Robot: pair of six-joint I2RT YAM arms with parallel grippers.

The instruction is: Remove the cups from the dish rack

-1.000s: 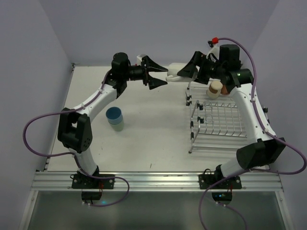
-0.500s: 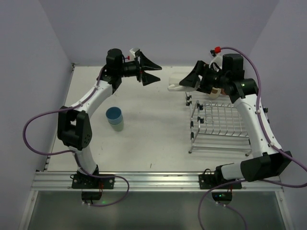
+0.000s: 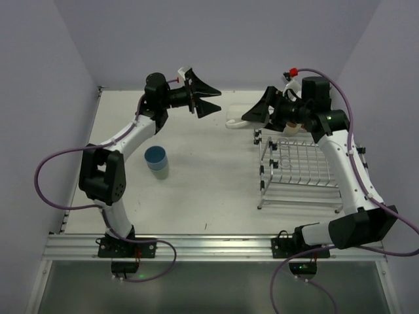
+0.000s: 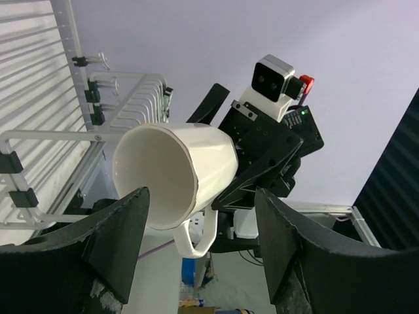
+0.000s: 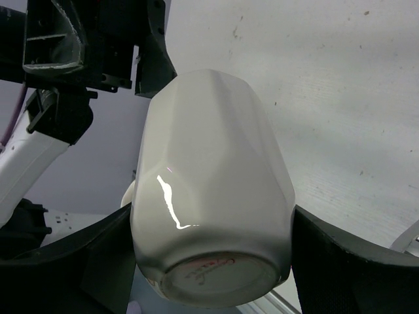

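My right gripper (image 3: 256, 115) is shut on a white cup with a handle (image 3: 237, 118), holding it on its side in the air, left of the dish rack (image 3: 298, 163). In the right wrist view the cup (image 5: 209, 183) fills the space between the fingers (image 5: 347, 261). My left gripper (image 3: 208, 99) is open and empty, facing the cup's mouth from the left, close but apart. In the left wrist view the cup (image 4: 173, 180) lies ahead of the open fingers (image 4: 118, 242). A light blue cup (image 3: 156, 156) sits stacked in a pale green one on the table.
A cream-tan cup (image 3: 292, 126) is mostly hidden behind my right wrist at the rack's far end. The rack's wire rails (image 4: 124, 98) show at the left of the left wrist view. Walls close the table at the back and both sides.
My right gripper has carried the white cup a little toward the front. My left gripper has drawn back slightly to the left and stays open.
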